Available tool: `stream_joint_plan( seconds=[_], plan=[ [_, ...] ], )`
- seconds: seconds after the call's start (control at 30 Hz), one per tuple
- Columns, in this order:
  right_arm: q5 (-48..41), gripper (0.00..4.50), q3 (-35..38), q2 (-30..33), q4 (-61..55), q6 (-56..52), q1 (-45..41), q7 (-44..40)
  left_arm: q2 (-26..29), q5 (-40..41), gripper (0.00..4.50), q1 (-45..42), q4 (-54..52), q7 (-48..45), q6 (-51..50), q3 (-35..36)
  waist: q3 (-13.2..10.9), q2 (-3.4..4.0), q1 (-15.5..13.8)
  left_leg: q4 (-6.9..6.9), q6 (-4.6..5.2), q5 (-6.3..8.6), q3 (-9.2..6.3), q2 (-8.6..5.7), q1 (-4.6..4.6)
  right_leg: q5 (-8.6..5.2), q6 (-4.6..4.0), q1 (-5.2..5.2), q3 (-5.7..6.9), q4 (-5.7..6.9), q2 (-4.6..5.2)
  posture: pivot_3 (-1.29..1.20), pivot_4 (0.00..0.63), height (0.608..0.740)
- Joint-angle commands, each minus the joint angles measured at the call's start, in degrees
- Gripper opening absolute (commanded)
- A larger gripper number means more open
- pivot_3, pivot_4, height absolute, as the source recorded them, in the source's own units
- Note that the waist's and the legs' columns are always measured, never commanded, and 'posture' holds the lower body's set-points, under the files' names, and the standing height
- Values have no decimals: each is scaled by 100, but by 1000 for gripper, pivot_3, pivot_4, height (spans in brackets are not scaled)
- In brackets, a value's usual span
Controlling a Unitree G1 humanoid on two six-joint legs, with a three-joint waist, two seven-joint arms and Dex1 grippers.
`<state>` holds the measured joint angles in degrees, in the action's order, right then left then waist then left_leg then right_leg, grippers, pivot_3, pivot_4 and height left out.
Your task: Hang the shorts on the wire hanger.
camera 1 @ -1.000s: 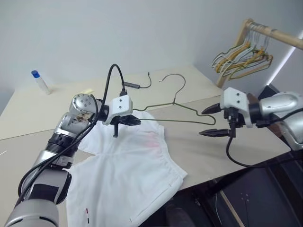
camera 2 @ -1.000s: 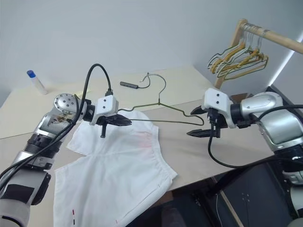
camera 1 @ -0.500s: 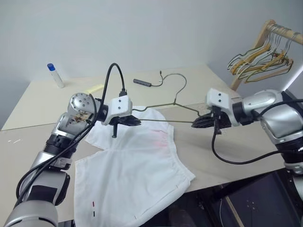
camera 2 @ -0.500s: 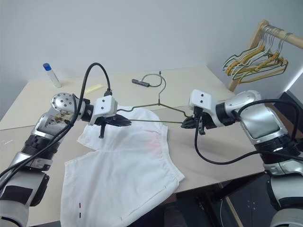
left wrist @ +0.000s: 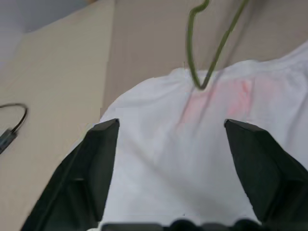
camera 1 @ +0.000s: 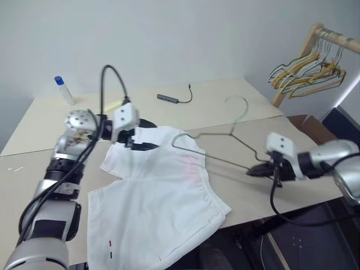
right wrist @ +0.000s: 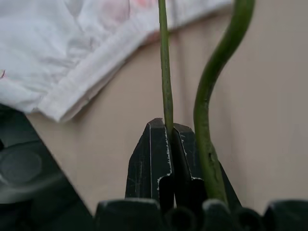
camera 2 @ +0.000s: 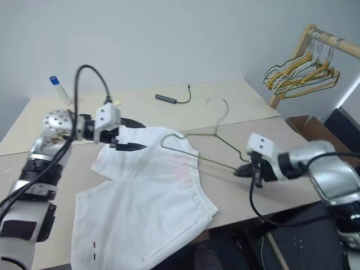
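Right fingers (right wrist: 168,144) clamped shut on one corner of the wire hanger (camera 1: 216,147), held tilted above the worktop (camera 1: 225,107), far corner over the waistband. Left fingers (left wrist: 101,159) spread wide, empty, just above the shorts (camera 1: 163,202), spread flat.

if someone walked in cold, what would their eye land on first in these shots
Probably the white shorts spread flat over the near edge of the table, with the open left gripper over their far leg. Next, the wire hanger lying partly over the waistband, one corner pinched in the shut right gripper. At the far right, a wooden rail carries more hangers.
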<state>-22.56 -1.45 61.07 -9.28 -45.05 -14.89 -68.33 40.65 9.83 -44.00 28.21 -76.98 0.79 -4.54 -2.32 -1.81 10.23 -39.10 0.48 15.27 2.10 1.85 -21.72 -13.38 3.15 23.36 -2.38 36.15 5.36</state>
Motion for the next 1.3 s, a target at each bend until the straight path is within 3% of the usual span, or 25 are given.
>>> stream_joint_plan(
  seconds=[0.03, 0.17, 0.33, 0.73, 0.97, 1.3],
  plan=[
    [-584, 0, 1035, -24, -4, -949, 715, 266, 109, 743, 4463, 624, -1021, -84, -607, 455, 2, 3, -2, 0, 1, 0, -1, 0, 1, 0, 0, -3, 0, -1, 1, -180, 0, 740],
    [-1076, 0, 1441, -326, 373, -2104, 1076, 585, 202, 1402, 4463, 1485, -2461, -35, -1519, 636, 3, 3, -7, -1, 3, 3, -5, 4, 10, 4, 0, -13, 0, 2, 1, -173, 0, 740],
    [-1247, 0, 1040, -642, 774, -2704, 859, 777, 238, 1604, 4463, 2062, -3414, 262, -1965, 666, 13, 11, -15, 5, 3, 3, -1, 5, 49, 11, -3, -46, -4, -7, -9, -154, 0, 740],
    [-1844, 0, 336, -739, 698, -3121, 248, 342, 466, 1772, 4463, 2279, -3802, 466, -2285, 735, 23, 27, -166, 9, 21, 14, 4, 1, 48, 7, 3, -52, -8, -27, -12, -108, 0, 740],
    [-1905, 0, -27, -358, 700, -2891, 168, -112, 538, 1817, 4463, 2345, -3875, 506, -2295, 732, 23, 27, -333, 9, 20, 14, 38, 1, 48, 7, 2, -51, -6, -27, -12, -96, 0, 740],
    [-1035, 0, -1011, -1258, 2549, -2211, -1517, -131, 598, 1737, 4463, 2270, -3841, 515, -2214, 688, 24, 25, -338, 10, 20, 14, 56, 5, 50, 11, -5, -44, -9, -25, -19, -68, 0, 740]
  ],
)
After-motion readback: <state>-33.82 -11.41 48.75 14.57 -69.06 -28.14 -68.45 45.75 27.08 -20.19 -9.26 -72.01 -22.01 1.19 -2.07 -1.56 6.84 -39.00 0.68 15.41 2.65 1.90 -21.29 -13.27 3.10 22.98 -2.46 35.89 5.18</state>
